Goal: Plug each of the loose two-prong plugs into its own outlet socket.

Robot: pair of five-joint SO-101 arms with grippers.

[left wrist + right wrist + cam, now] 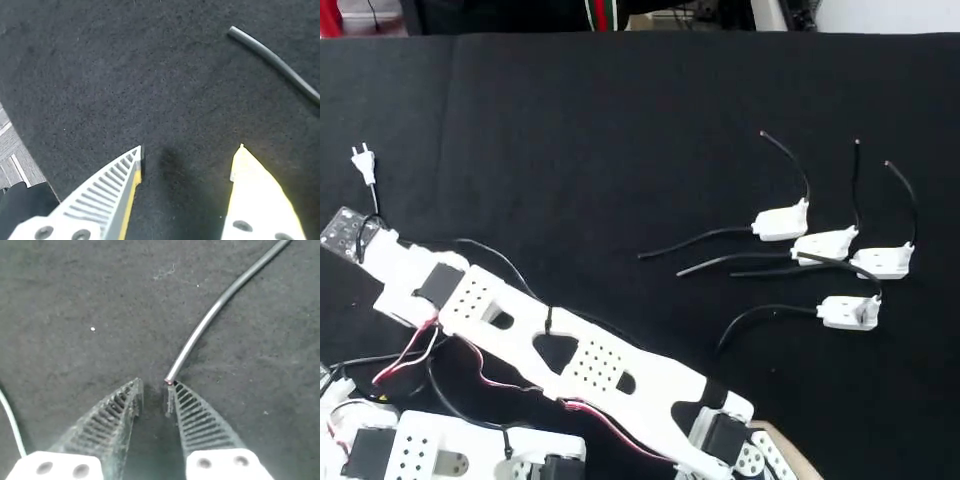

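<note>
Left claw (189, 149) hangs wide released over the black bench (100, 75); right claw (152, 385), barely parted and empty, sits at the end of a cable (210, 315)

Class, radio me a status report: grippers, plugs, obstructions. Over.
Left gripper open, empty, over bare cloth. Right gripper barely open, empty, black cable end at its fingertip. One loose plug unplugged, far from four sockets.

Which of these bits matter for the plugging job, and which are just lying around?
For the job: white two-prong plug; four white outlet sockets with black cables.
Just lying about: black tablecloth; the arm's red and white wiring.
</note>
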